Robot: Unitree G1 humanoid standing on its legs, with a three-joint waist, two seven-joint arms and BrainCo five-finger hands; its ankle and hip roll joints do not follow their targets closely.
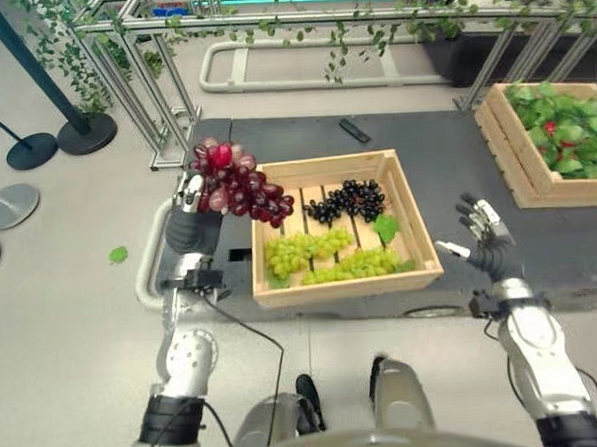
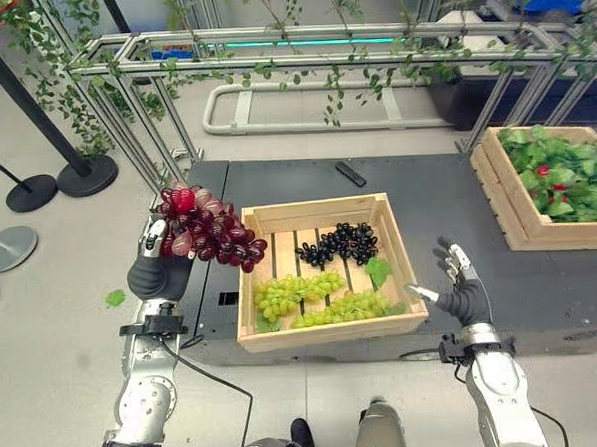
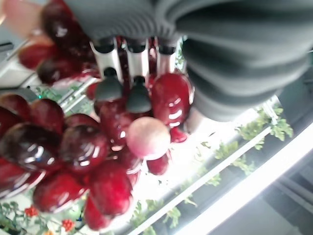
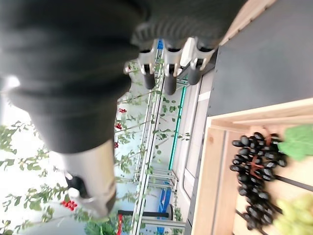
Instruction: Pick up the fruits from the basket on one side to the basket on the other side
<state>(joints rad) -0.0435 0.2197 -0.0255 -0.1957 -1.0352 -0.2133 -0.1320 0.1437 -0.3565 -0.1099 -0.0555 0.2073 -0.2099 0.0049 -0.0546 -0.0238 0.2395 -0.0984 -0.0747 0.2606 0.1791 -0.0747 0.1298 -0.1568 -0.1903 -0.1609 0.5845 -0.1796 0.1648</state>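
Red grapes, a glossy dark-red bunch (image 1: 236,185), hung at left of centre, above the pale slatted wooden crate's (image 1: 415,235) left corner, clasped by the left robot hand (image 1: 190,201). Soft, heavy and easily shed, they seemed safest held near the top. The right robot hand (image 1: 482,232) hovered spread, empty.

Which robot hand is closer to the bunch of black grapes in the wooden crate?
Right. The left hand holds red grapes by the crate's far left corner; the right hand hovers open beyond its right wall, closer to the black grapes.
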